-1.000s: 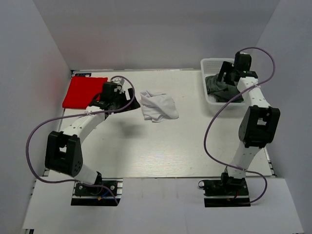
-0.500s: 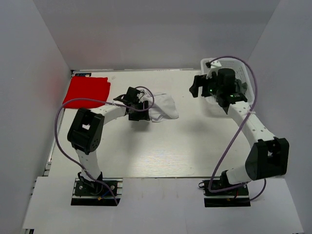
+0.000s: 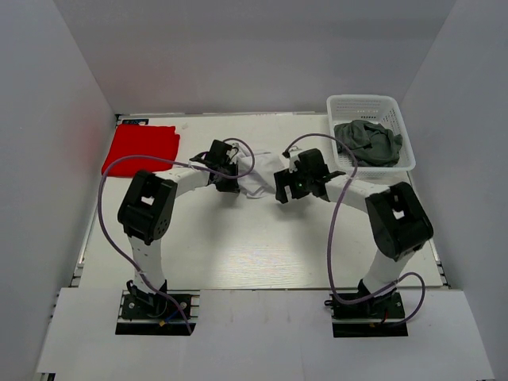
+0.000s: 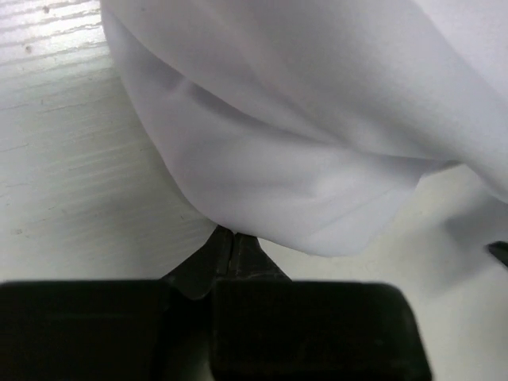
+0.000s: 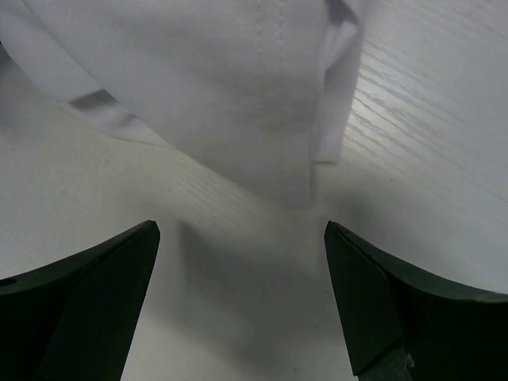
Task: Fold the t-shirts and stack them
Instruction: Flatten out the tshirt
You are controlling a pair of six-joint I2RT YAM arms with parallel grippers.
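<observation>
White t-shirt (image 3: 256,186) crumpled, left jaws clenched at its edge, right jaws spread beside

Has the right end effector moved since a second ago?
Yes. The right end effector left the basket, swinging left to the white shirt's right edge, jaws open.

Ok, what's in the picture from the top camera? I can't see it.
A crumpled white cloth t-shirt lies mid-way across a white table between two robot tools: the left tool is shut on its edge, the right tool open beside it. A folded bright red t-shirt lies far left; a dark grey t-shirt sits in a white plastic lattice basket far right.
</observation>
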